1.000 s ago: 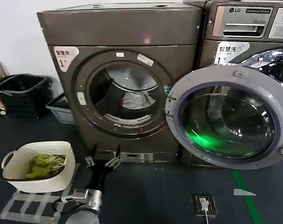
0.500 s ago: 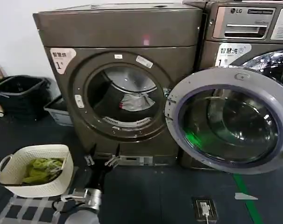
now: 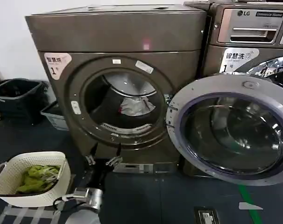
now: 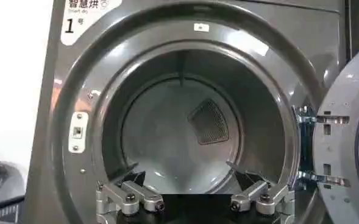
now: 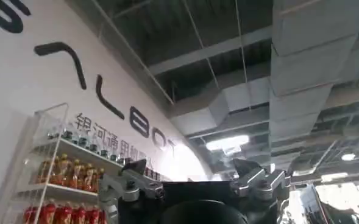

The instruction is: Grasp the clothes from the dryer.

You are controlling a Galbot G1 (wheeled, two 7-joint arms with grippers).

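Dryer (image 3: pixel 118 32): bronze-brown front-loader standing on the floor against the white wall; a white sticker marked "1" (image 3: pixel 55 63) sits at the upper left corner of its front panel.
Porthole (image 3: pixel 120 107): round and unobstructed, with the steel drum visible behind it.
Door (image 3: pixel 230 128): chrome-rimmed glass, swung wide on hinges at the porthole's right edge; it covers the lower front of the neighbouring machine.
Clothes (image 3: pixel 137 106): small whitish-grey bundle with a touch of red at its left edge, lying inside the drum toward the back, right of centre.
Left gripper (image 3: pixel 102 161): low in front of the dryer's bottom panel, below the porthole's rim and outside the drum; fingers (image 4: pixel 130 198) spread apart, holding nothing, aimed into the opening.
Right gripper (image 5: pixel 194 185): pointed upward toward the ceiling and a white wall with display shelves of bottles (image 5: pixel 63 176); fingers spread, nothing between them.
Neighbouring machine (image 3: pixel 249 28): similar metallic unit with an LG logo, touching the dryer's right side.
Basket (image 3: pixel 10 170): white woven, on the floor at the dryer's front left, holding yellow-green garments (image 3: pixel 36 173).
Black bin (image 3: pixel 17 98): on the floor by the wall, left of the dryer, with a grey tray (image 3: pixel 55 116) between bin and dryer.
Floor (image 3: pixel 146 196): dark matting, with a green tape line (image 3: pixel 251 205) toward the right.
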